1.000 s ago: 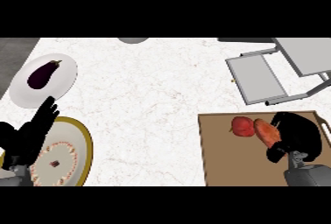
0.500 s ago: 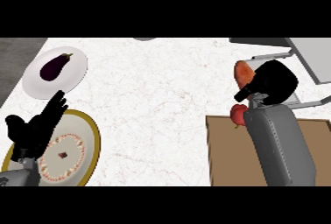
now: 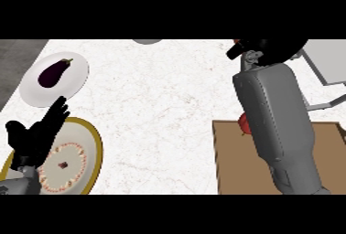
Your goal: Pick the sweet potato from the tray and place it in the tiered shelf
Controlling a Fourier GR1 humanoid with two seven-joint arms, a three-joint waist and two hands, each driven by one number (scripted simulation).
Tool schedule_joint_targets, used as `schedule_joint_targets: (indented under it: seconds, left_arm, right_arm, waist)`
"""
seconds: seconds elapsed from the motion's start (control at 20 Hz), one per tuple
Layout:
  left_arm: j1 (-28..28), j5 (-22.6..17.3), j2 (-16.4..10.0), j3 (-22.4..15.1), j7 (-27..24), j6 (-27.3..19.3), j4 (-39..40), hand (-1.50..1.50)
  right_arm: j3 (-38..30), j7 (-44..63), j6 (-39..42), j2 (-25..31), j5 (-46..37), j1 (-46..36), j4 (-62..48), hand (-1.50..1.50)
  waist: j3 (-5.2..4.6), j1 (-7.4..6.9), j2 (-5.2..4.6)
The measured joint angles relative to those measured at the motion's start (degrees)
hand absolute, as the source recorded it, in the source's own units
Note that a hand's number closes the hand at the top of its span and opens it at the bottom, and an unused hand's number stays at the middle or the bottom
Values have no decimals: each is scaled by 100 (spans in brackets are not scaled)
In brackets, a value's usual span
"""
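1. The right hand [image 3: 270,48] is now way up past the far end of the tray [image 3: 229,164]. Half a second ago it was only just beyond that end.
2. Its fingers are curled round the sweet potato [image 3: 236,42]. Only a small orange-red sliver pokes out on the hand's left side, whereas earlier a good chunk of it showed.
3. So the sweet potato is off the tray, up in the hand, just beside the grey shelf [image 3: 327,64] that sits beyond the tray's far right corner. I can't tell if it's touching the shelf.
4. The grey right forearm [image 3: 277,123] stretches across the tray and covers more of it than before.
5. A red fruit [image 3: 245,124] still sits at the tray's far edge, half hidden by the arm.
6. The left hand [image 3: 34,137] is well to the left of the tray, fingers straight and spread, resting over the gold-rimmed plate [image 3: 84,137], same pose as earlier.
7. The white plate [image 3: 37,96] with the eggplant [image 3: 54,73] lies further left and beyond the tray, and hasn't been touched.
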State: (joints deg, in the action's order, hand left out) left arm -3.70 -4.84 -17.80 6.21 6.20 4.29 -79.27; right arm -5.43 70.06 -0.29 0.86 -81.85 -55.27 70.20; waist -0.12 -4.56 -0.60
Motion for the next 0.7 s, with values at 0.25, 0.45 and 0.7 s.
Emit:
schedule_joint_targets:
  seconds: [0.25,0.45,0.7]
  left_arm:
    - [38,-4,-5,57,-37,-21,-3,0]
    - [52,-11,-4,84,-37,-18,4,0]
    - [83,-22,2,136,-20,-50,-8,0]
  right_arm:
    - [-165,80,-207,-36,-509,-775,-322,150]
    - [-337,99,-253,-47,-859,-1369,-578,150]
    - [-604,116,-187,-42,-1536,-1937,-944,150]
  waist:
    - [-2,78,17]
    - [-1,135,29]
    - [-3,198,36]
